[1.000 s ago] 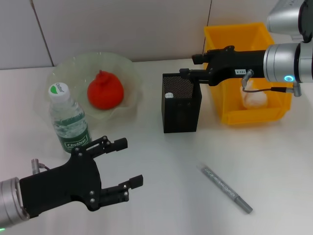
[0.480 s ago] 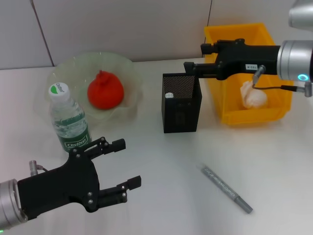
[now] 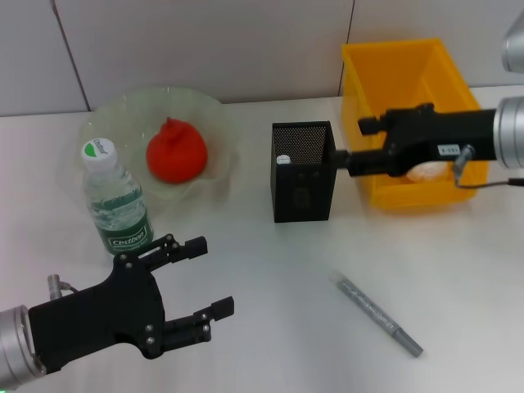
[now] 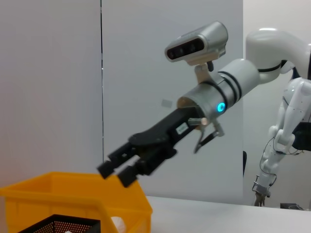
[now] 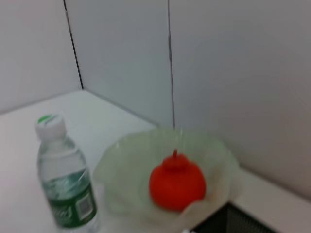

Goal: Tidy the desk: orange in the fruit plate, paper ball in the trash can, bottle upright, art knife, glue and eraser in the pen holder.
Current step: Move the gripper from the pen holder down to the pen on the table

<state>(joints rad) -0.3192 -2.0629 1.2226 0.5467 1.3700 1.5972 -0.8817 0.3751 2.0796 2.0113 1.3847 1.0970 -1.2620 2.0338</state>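
Observation:
The orange [image 3: 175, 153] lies in the fruit plate [image 3: 106, 115] at the back left. In front of the plate the bottle [image 3: 115, 201] stands upright. The pen holder [image 3: 303, 172] is mid-table, with the trash can [image 3: 405, 74] to its right. The paper ball [image 3: 430, 172] shows inside the can, partly hidden by my right arm. My right gripper [image 3: 337, 155] hovers beside the holder's right rim; in the left wrist view the right gripper [image 4: 116, 174] has its fingers apart and empty. The silver art knife [image 3: 377, 314] lies on the table at the front. My left gripper [image 3: 214, 276] is open near the front left. Glue and eraser are out of view.
The right wrist view shows the bottle [image 5: 65, 189], the orange [image 5: 176, 182] and the fruit plate [image 5: 214, 155] against the grey wall. White tabletop lies between the left gripper and the art knife.
My right gripper has drawn back from above the pen holder, moving right, and now sits beside its right rim. The left arm has drifted slightly toward the front.

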